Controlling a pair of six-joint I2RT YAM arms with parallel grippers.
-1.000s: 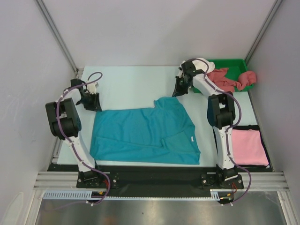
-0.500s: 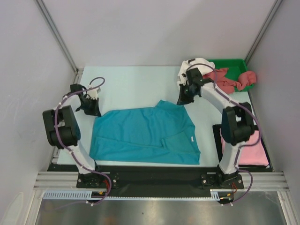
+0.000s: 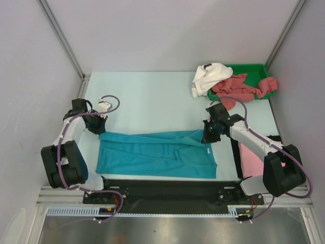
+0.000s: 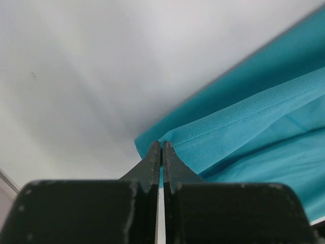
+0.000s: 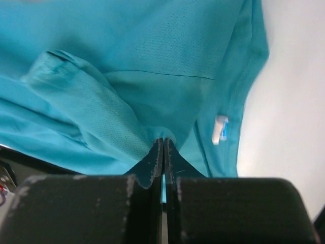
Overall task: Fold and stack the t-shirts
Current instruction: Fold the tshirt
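The teal-blue cloth t-shirt (image 3: 152, 155) lies flat on the near half of the pale table (image 3: 147, 96). Its far edge is doubled toward the near side into a long, wide band, with a small white label (image 5: 219, 129) showing at the collar. The left gripper (image 4: 161, 148) is clenched on the shirt's far-left corner. The right gripper (image 5: 163, 143) pinches a fold of the same cloth near the collar. A white cloth t-shirt (image 3: 210, 76) drapes over the rim of the green plastic tray (image 3: 254, 66), which holds dusty-red cloth t-shirts (image 3: 238, 87). A light pink t-shirt (image 3: 251, 161) lies at the right, partly behind the right arm.

Half-folded teal t-shirt (image 3: 157, 155), white shirt (image 3: 211, 76) and dusty-red shirts (image 3: 239, 86) crumpled, pink shirt (image 3: 250, 163) flat
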